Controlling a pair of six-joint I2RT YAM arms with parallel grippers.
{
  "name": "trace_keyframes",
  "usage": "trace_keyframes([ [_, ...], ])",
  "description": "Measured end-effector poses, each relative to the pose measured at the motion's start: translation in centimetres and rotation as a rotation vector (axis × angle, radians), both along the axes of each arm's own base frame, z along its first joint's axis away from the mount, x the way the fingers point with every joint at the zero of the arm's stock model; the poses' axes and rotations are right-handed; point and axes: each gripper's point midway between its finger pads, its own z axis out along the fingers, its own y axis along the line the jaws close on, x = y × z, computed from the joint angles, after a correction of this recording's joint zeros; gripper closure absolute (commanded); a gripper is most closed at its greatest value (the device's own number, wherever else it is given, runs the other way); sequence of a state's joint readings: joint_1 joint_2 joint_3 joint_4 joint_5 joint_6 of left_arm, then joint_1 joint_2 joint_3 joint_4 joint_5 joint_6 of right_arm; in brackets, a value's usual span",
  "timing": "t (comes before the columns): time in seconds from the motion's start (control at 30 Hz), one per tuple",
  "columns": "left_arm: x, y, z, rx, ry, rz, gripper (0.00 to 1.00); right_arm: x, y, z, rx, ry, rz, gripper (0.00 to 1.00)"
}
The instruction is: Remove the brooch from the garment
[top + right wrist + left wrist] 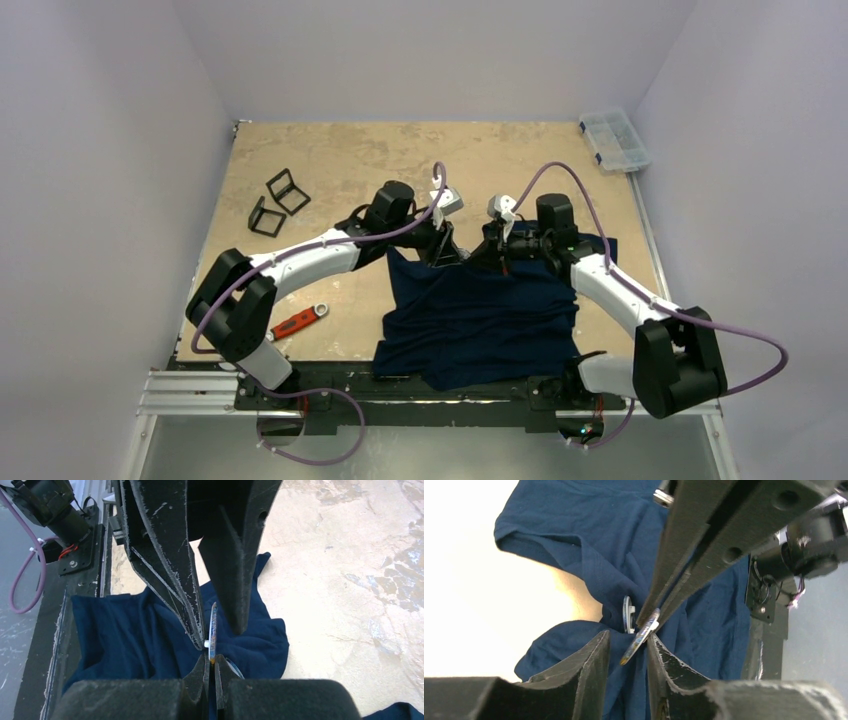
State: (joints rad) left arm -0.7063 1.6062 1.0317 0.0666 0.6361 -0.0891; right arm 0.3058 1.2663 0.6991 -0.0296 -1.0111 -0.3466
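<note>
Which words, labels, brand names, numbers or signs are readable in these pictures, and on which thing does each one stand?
No text is readable in any view.
The thin round brooch is seen edge-on; its face cannot be read.
The red-handled wrench is too small to show any marking.
The clear plastic box with blue latches is too small; no label is seen.
The dark navy T-shirt shows no print.

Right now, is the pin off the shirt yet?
Not yet. Done: the brooch has been reached. In hand: the right gripper pinches its edge, and the left gripper has its jaws open on either side of it. Left: pulling it free of the garment, which is bunched up around it.
</note>
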Motion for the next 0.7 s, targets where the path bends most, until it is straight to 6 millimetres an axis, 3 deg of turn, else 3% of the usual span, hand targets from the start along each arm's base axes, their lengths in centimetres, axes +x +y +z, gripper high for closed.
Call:
trace_keyframes([
  [0.27,0.4,0.8,-0.4,0.006,0.041,0.063,0.56,0.1,-0.1,0.0,0.000,-0.001,-0.011,1.00],
  [0.53,1.0,2.5,1.5,0.022,-0.158,0.016,0.56,-0.4,-0.3,-0.6,-0.021,-0.009,0.004,1.00],
  [0.7,0.9,2.6,1.0,0.042,-0.200,-0.029,0.57,-0.4,-0.3,-0.6,-0.022,-0.022,0.012,1.00],
])
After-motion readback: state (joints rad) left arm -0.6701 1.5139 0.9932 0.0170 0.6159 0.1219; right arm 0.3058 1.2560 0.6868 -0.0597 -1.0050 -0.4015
